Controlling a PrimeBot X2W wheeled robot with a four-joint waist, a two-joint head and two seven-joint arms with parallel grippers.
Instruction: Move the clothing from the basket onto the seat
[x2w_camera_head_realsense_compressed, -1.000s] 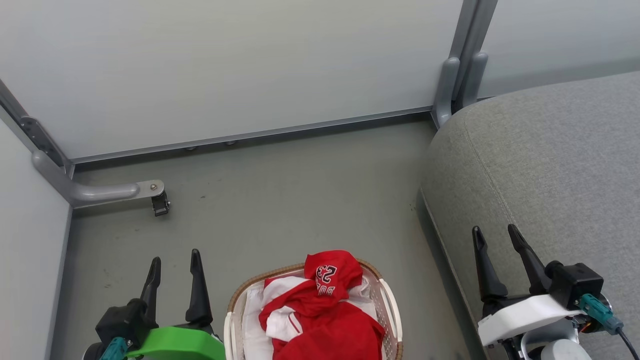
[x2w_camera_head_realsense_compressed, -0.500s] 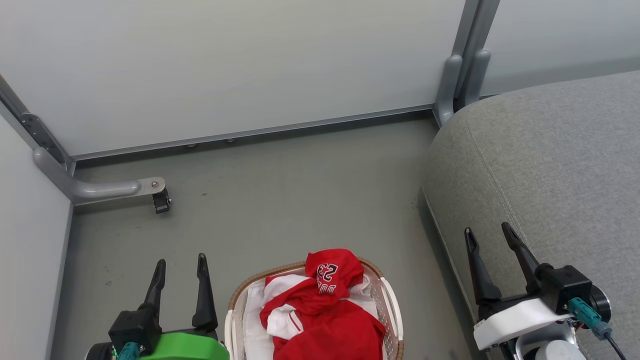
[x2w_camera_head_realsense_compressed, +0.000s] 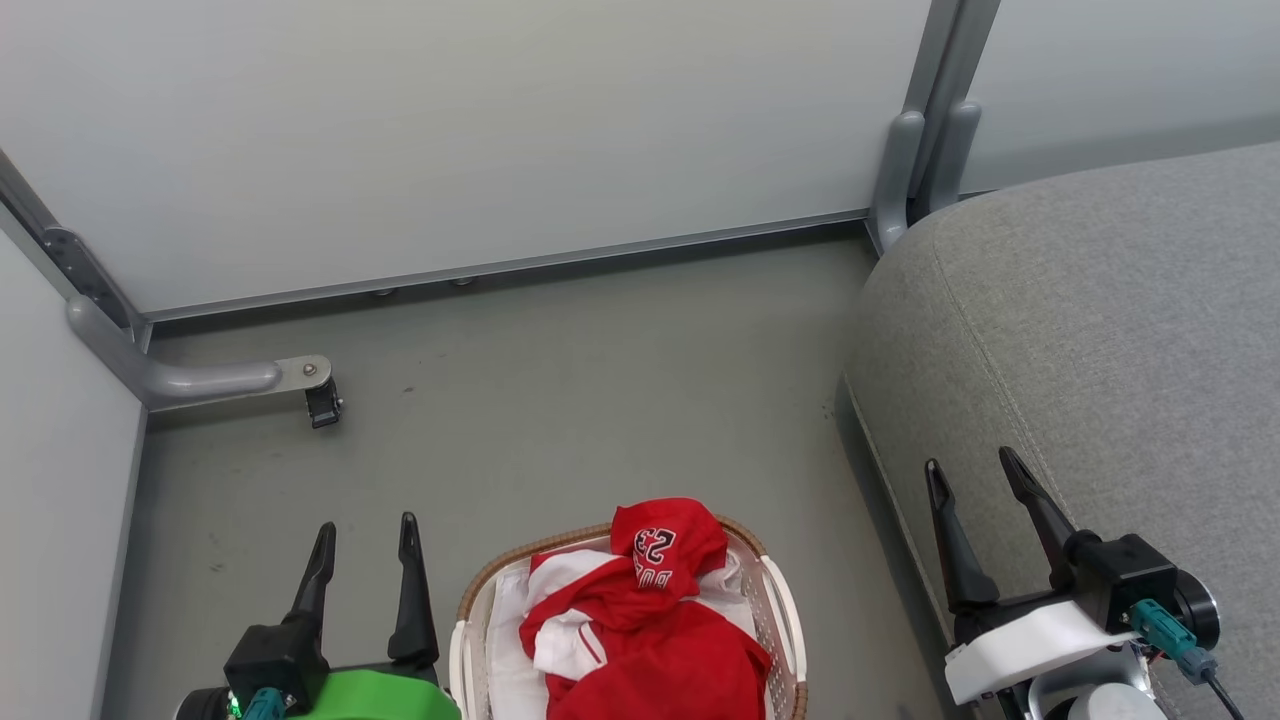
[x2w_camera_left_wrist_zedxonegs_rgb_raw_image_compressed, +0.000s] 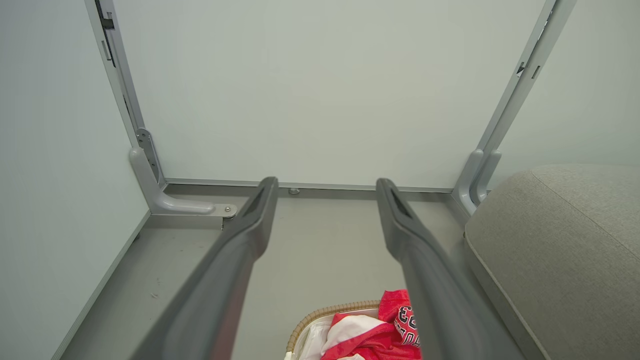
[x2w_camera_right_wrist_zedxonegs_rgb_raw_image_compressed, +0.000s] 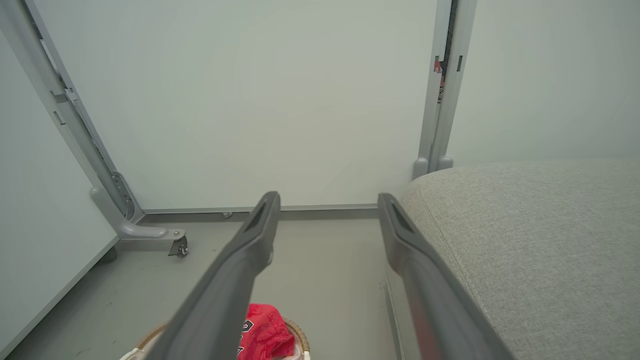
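The big grey seat (x2w_camera_head_realsense_compressed: 1100, 330) is right of the basket (x2w_camera_head_realsense_compressed: 487, 583). The red clothing (x2w_camera_head_realsense_compressed: 650, 630) lies piled inside the basket, apart from all the fingers (x2w_camera_head_realsense_compressed: 411, 590). The left gripper (x2w_camera_head_realsense_compressed: 366, 526) is just left of the basket, the right gripper (x2w_camera_head_realsense_compressed: 970, 461) on its right, both with fingers spread apart.

Staged lab bay with home-like props. Pale partition panels (x2w_camera_head_realsense_compressed: 480, 130) on grey metal posts (x2w_camera_head_realsense_compressed: 935, 110), bracket foot (x2w_camera_head_realsense_compressed: 210, 380) with caster (x2w_camera_head_realsense_compressed: 322, 405), bare grey floor (x2w_camera_head_realsense_compressed: 600, 400). Sofa seat (x2w_camera_head_realsense_compressed: 1100, 330), laundry basket (x2w_camera_head_realsense_compressed: 772, 612) of red clothing (x2w_camera_head_realsense_compressed: 650, 640) mimic living room.
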